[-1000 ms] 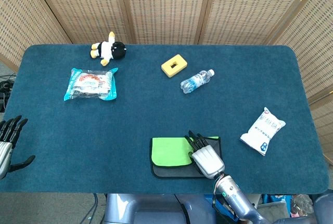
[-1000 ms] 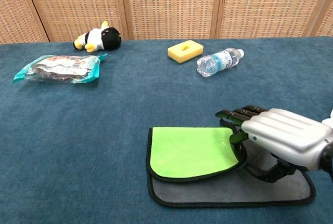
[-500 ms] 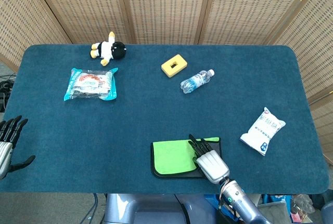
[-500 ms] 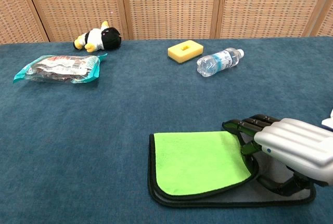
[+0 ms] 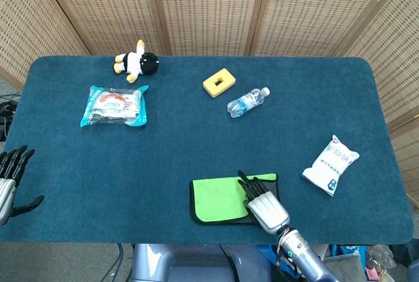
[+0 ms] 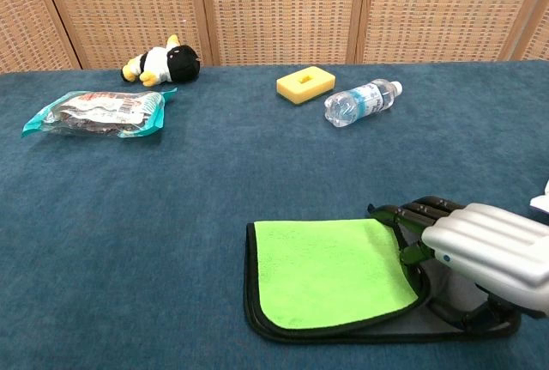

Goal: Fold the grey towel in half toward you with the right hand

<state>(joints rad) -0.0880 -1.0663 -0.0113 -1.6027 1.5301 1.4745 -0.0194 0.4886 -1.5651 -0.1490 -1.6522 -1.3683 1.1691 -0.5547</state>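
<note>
The grey towel lies near the table's front edge, doubled over so its bright green underside faces up. A thin grey and black rim of the lower layer shows along the front, and a broad grey area at the right. My right hand sits at the towel's right end and grips the folded-over edge, fingers on top and thumb beneath; the chest view shows the right hand low over the lower layer. My left hand hangs off the table's left edge, fingers spread and holding nothing.
A teal snack packet and a plush toy lie at the far left. A yellow sponge and a water bottle sit mid-table at the back. A white bag lies to the towel's right.
My right hand has drawn the towel's edge toward me. The green flap now covers about two thirds of the grey layer. The left hand has not moved.
</note>
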